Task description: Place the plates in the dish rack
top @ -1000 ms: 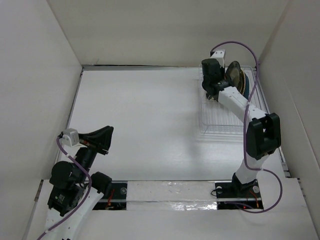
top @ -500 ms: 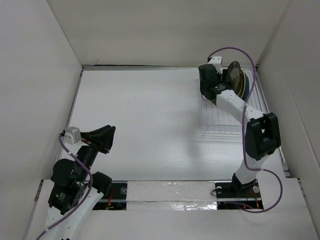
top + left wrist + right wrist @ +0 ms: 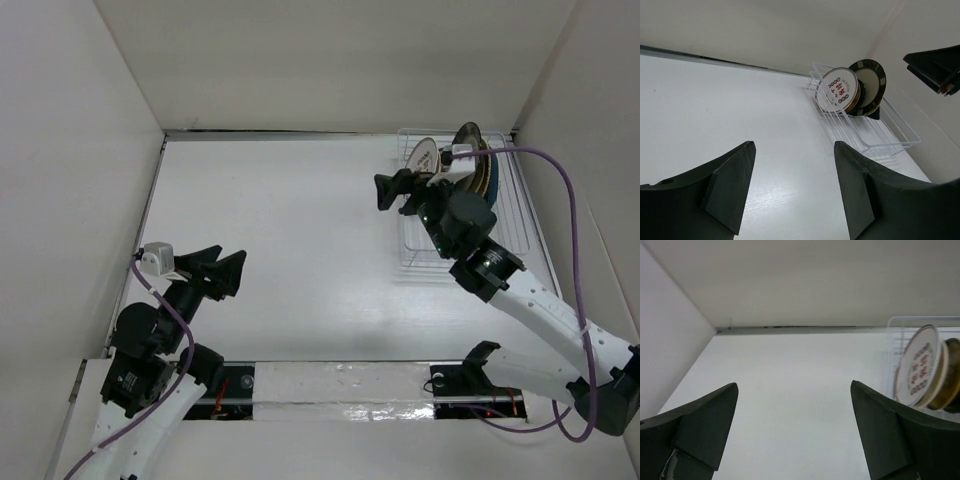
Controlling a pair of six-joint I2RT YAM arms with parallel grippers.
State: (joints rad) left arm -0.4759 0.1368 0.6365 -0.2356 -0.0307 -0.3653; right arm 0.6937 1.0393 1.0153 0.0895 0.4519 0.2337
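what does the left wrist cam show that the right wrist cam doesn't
Only left wrist: the whole dish rack, near slots bare, and the face of the dark-rimmed plate. Only right wrist: the left wall and the back-left corner. Both: the white plate with red marks standing at the rack's far end, and the white table.

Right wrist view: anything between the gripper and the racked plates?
Nothing visible. The right gripper is open, left of the dish rack; only bare table lies between it and the white plate with red marks.
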